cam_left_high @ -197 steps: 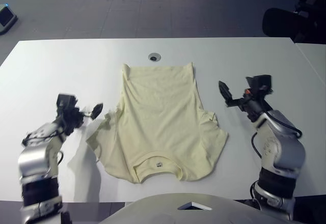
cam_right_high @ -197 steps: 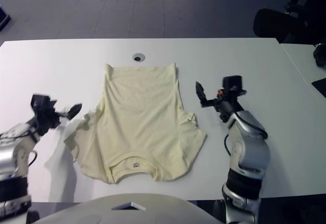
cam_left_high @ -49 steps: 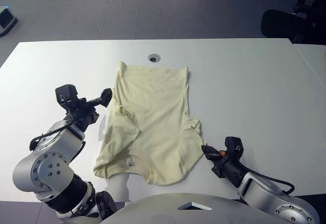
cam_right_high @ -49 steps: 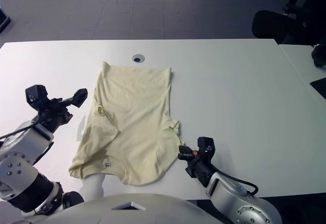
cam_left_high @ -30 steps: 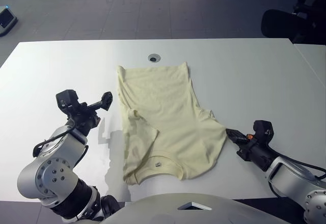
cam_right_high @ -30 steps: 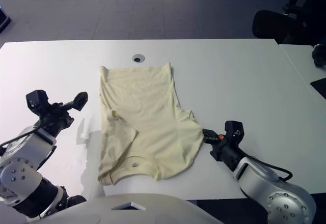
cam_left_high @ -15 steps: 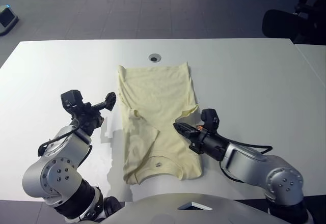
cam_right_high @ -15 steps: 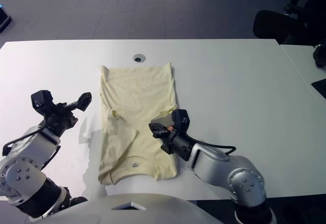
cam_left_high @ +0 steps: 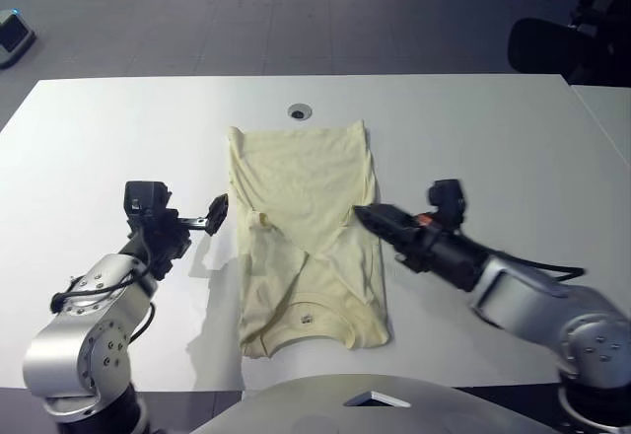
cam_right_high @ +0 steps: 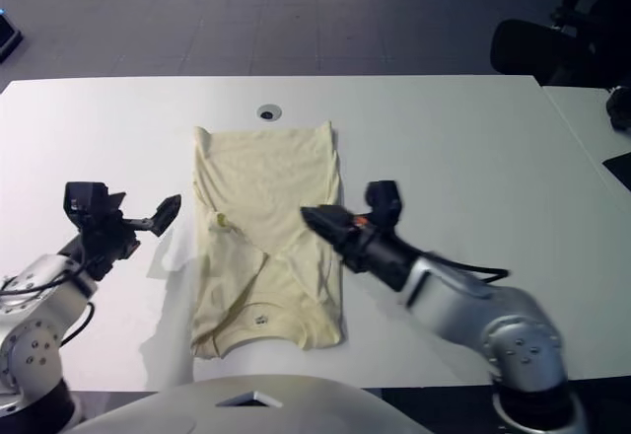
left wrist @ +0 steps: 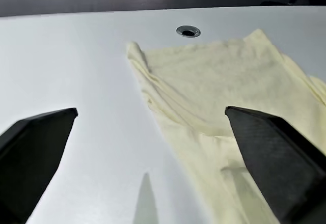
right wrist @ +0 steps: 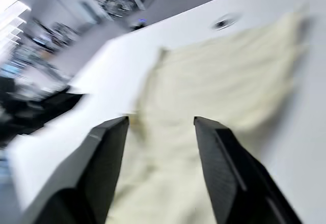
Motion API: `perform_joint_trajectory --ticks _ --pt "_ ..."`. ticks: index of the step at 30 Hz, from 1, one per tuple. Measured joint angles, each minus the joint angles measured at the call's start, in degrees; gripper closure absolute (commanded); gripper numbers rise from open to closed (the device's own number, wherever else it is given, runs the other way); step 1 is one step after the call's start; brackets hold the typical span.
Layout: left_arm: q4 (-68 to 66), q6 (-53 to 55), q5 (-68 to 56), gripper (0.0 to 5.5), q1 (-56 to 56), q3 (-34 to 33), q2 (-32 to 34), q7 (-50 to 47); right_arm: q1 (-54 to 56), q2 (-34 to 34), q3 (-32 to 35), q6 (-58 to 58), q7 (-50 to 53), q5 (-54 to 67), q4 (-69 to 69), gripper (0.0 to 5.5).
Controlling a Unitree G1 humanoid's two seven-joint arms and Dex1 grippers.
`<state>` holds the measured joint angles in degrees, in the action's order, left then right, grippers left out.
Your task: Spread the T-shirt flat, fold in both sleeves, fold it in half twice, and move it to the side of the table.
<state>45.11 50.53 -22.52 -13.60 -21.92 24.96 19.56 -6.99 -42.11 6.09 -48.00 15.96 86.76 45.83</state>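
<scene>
Where the white table [cam_left_high: 493,128] is inspected from the head cameras, the pale yellow T-shirt [cam_left_high: 306,227] lies at its middle as a long, narrow shape. Its hem is toward the far edge and its collar toward the robot. The hem stops just short of a round cable grommet [cam_left_high: 299,111] set in the tabletop. Both sleeves are turned in over the body. The sleeve on the robot's left forms a small bunched ridge along that side. The sleeve on the robot's right lies across the front with a diagonal edge running down toward the collar. A small label [cam_left_high: 308,318] shows inside the neckline. The cloth is lightly wrinkled, and its near corners are rounded rather than square.

The left gripper [left wrist: 151,111] hangs over bare table on the left of the shirt, near it and apart from it, with its jaws spread wide.

The right gripper [right wrist: 160,121] is at the shirt's right edge, about halfway along its length, pointing across the cloth. Its two fingers [right wrist: 104,173] stand apart. The tips are above the fabric, not touching it.

A dark office chair [cam_left_high: 562,44] stands on the floor beyond the table's far right corner.
</scene>
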Motion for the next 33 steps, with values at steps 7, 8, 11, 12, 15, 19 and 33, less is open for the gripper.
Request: perform_joint_trajectory --ticks 7,8,11,12,15,19,33 --pt "-14.6 -35.5 11.6 0.1 -15.9 3.1 12.1 17.7 -22.0 -22.7 -0.9 9.5 -22.4 -38.3 0.5 1.28" --pt "-16.1 -38.6 12.4 0.1 -17.1 3.6 12.9 19.1 -24.1 -24.8 -2.2 12.2 -24.2 -42.8 -0.1 1.09" --pt "-20.2 -48.9 15.0 0.1 -20.0 5.6 15.7 23.7 -29.9 -30.8 -6.0 22.7 -29.7 -58.0 -3.5 0.58" --pt "-21.2 -53.3 16.4 0.1 -21.2 6.6 17.1 25.6 -31.4 -32.9 -7.3 27.6 -32.0 -63.8 -4.7 0.46" --pt "-23.1 -66.2 21.4 0.1 -24.9 9.6 21.7 30.5 -32.8 -37.0 -11.1 41.5 -36.9 -78.8 -6.4 0.14" --pt "-22.7 -83.8 27.9 0.29 -28.4 13.7 28.3 34.5 -29.8 -37.2 -16.3 56.4 -42.0 -95.1 -7.4 0.1" --pt "-22.0 -87.5 41.1 2.69 -28.6 18.8 24.1 23.4 -15.3 -19.9 -25.0 62.1 -49.3 -107.8 -12.1 0.1"
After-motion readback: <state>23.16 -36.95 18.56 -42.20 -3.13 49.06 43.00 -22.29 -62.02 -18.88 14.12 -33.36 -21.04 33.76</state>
